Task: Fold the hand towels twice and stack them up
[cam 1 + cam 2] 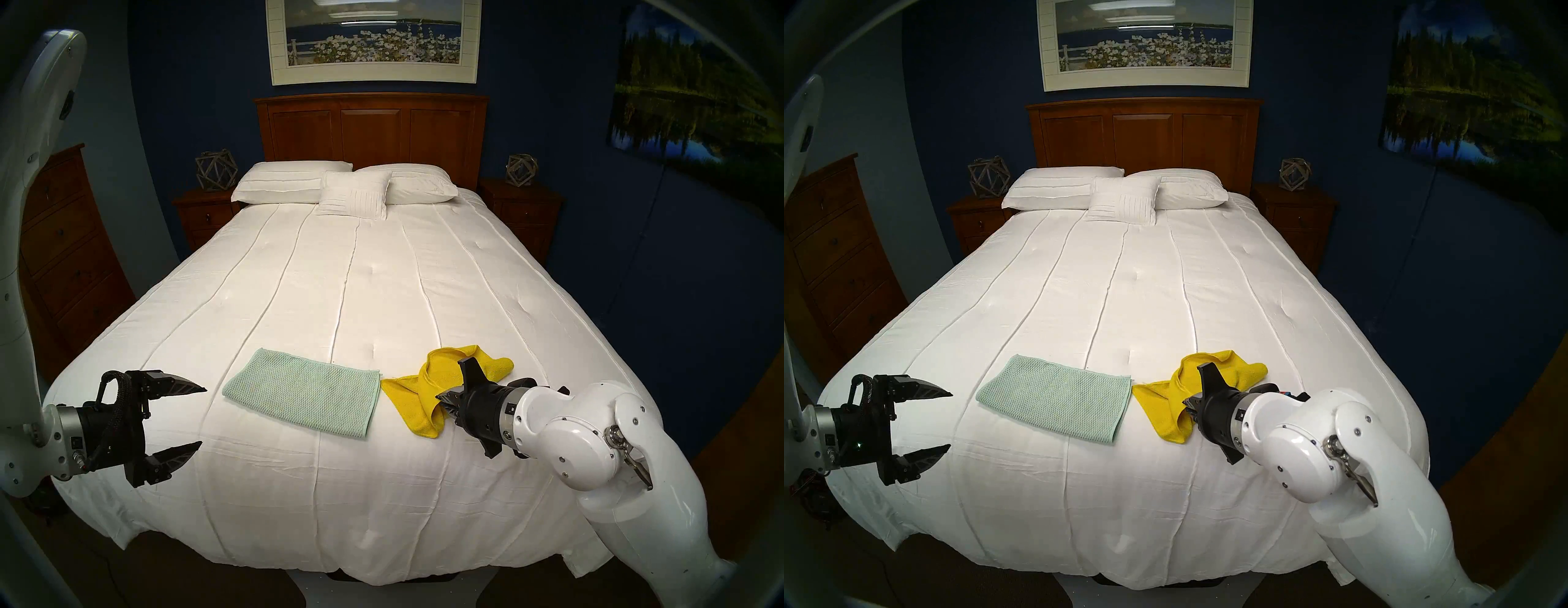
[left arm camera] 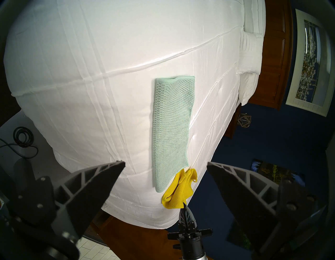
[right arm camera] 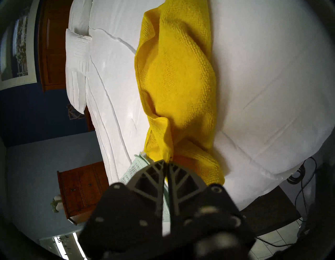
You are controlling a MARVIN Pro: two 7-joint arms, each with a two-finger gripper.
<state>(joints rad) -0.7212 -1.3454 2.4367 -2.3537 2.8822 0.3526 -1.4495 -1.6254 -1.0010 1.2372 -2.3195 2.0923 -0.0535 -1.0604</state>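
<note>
Right gripper pinching yellow towel corner; left gripper idle, spread wide.

The right gripper [image 3: 166,162] has its jaws nearly together on a corner of the crumpled yellow towel [image 1: 428,397], which extends away from the jaws. The once-folded mint-green waffle towel [image 1: 303,397] lies flat just left on the white bedspread [image 1: 382,276], long axis crosswise, nearer the left gripper [image 1: 203,417]. No legible writing.
</note>
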